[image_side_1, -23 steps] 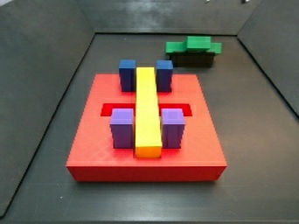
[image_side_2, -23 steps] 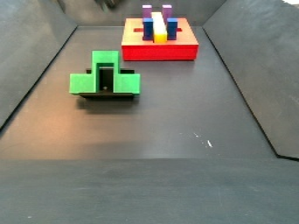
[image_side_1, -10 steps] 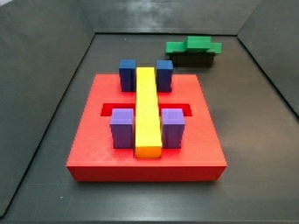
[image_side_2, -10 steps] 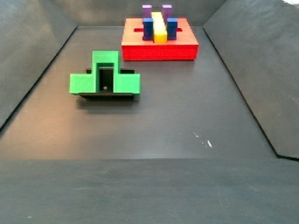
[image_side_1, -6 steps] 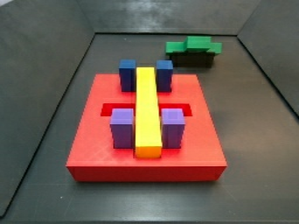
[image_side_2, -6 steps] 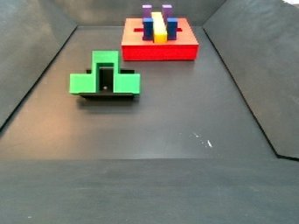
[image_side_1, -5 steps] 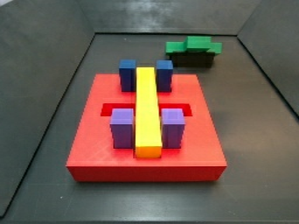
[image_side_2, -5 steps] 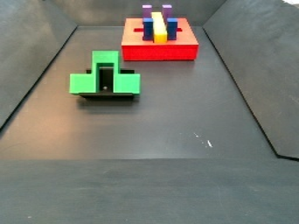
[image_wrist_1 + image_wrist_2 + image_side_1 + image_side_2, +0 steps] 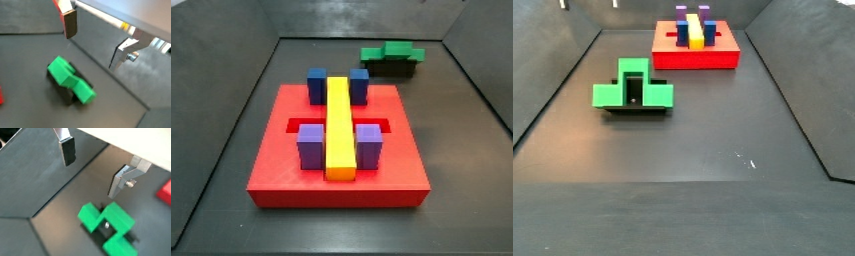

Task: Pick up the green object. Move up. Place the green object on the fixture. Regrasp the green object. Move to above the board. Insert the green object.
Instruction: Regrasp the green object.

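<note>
The green object (image 9: 633, 88) lies on the dark fixture (image 9: 639, 111) with nothing holding it, at the left of the floor in one side view and at the far right (image 9: 392, 52) in the other. Both wrist views look down on the green object (image 9: 70, 79) (image 9: 107, 223), which is below the gripper (image 9: 95, 40) (image 9: 92, 169) and apart from it. The gripper is open, and only dark wall and floor show between its silver fingers (image 9: 69, 24). The red board (image 9: 291, 165) (image 9: 694, 58) carries blue and purple blocks and a yellow bar (image 9: 338, 120).
Dark sloping walls (image 9: 225, 110) ring the black floor. A corner of the red board shows at the edge of both wrist views (image 9: 165, 192) (image 9: 1, 95). A dark wall edge runs behind the fingers in a wrist view (image 9: 107, 17).
Two small pale tips now show at the top left edge of a side view, where none showed half a second ago. The green object, fixture and board have not moved.
</note>
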